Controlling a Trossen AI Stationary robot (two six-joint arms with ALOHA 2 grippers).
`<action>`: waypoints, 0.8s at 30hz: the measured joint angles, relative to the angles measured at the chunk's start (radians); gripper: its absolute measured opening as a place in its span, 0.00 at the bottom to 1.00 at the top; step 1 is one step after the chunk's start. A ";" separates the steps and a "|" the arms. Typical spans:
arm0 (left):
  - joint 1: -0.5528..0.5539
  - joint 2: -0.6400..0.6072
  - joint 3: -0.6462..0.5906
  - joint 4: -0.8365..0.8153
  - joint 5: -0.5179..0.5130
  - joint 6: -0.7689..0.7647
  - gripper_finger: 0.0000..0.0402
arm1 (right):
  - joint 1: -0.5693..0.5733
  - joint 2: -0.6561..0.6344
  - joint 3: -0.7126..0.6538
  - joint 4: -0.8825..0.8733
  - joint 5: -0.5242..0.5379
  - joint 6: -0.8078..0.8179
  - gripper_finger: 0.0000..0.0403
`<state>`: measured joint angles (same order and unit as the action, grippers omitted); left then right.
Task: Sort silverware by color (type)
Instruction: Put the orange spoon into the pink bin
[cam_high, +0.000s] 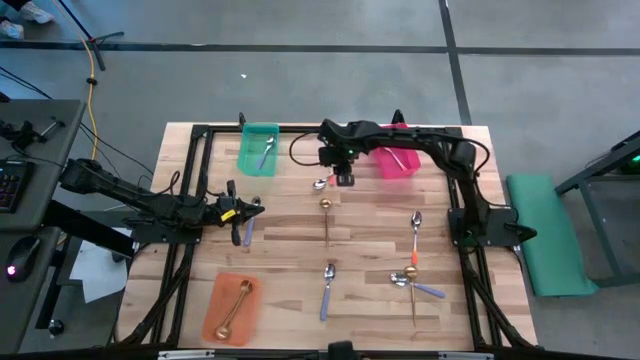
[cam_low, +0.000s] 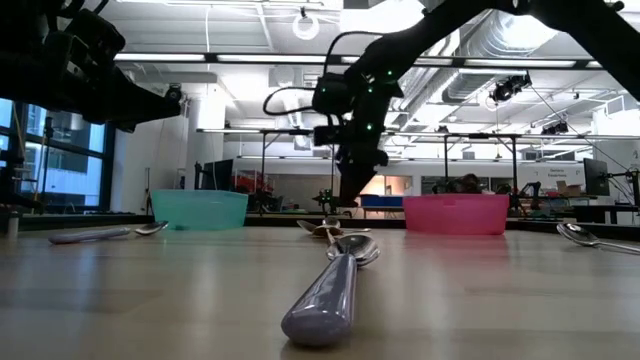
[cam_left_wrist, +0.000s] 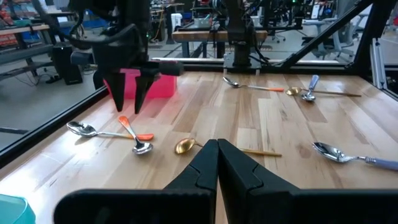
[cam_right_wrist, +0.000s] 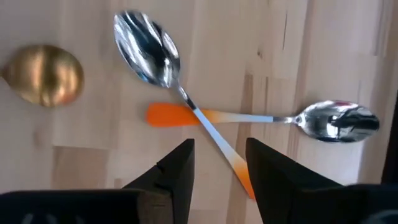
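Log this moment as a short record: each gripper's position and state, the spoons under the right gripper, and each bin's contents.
right gripper: open, above two crossed orange-handled spoons
left gripper: at the table's left side, shut; whether it holds anything cannot be told
teal bin: one lavender-handled spoon
pink bin: one orange-handled spoon
orange bin: two gold spoons
loose nearby: gold spoon
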<state>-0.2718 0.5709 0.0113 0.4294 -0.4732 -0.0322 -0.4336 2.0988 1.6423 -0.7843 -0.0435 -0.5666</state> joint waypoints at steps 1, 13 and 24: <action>0.000 0.000 0.000 0.000 0.000 0.000 0.00 | -0.005 0.004 -0.001 0.001 -0.004 -0.010 0.32; 0.000 0.000 0.000 0.001 0.000 0.000 0.00 | -0.050 0.033 -0.003 0.014 -0.064 -0.045 0.32; 0.002 0.000 0.000 -0.003 0.000 0.009 0.00 | -0.050 0.098 -0.002 0.042 -0.076 -0.081 0.32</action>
<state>-0.2703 0.5709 0.0113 0.4262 -0.4736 -0.0236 -0.4839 2.1971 1.6400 -0.7427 -0.1196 -0.6473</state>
